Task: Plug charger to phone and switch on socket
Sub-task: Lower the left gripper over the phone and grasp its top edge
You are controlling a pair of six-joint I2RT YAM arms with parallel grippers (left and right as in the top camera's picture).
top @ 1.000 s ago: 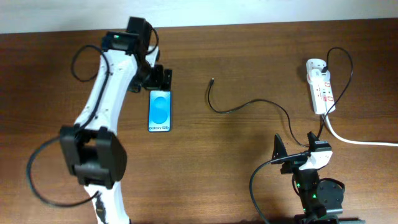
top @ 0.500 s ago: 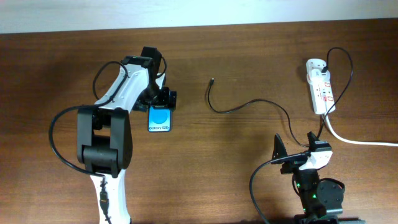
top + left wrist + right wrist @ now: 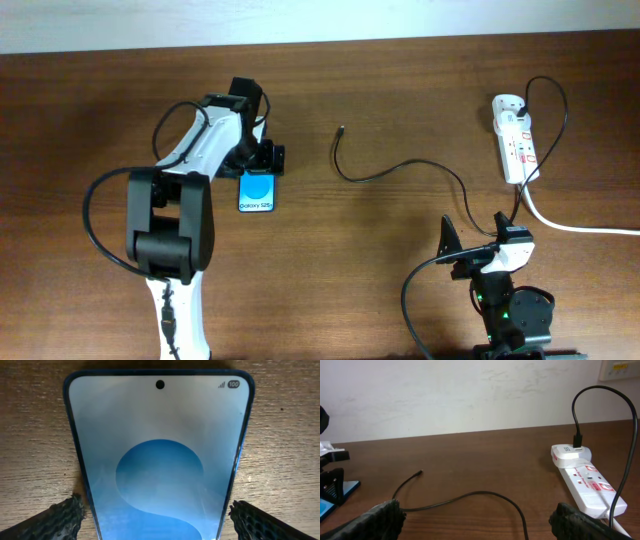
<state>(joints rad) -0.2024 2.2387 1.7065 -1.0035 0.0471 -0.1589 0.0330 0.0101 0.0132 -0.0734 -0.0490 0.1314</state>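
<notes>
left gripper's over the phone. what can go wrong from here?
1. Left gripper straddles the phone with jaws open; closing on its slim edges may skid or tilt it.
2. The charger's plug tip lies flat on the table, apart from the phone; the right gripper may struggle to pinch it.

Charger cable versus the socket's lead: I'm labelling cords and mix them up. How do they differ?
The charger is thin and black; the lead is thick and white. The charger snakes left across the table to a free plug tip; the lead runs off the picture's right edge. Both start at the socket.
</notes>
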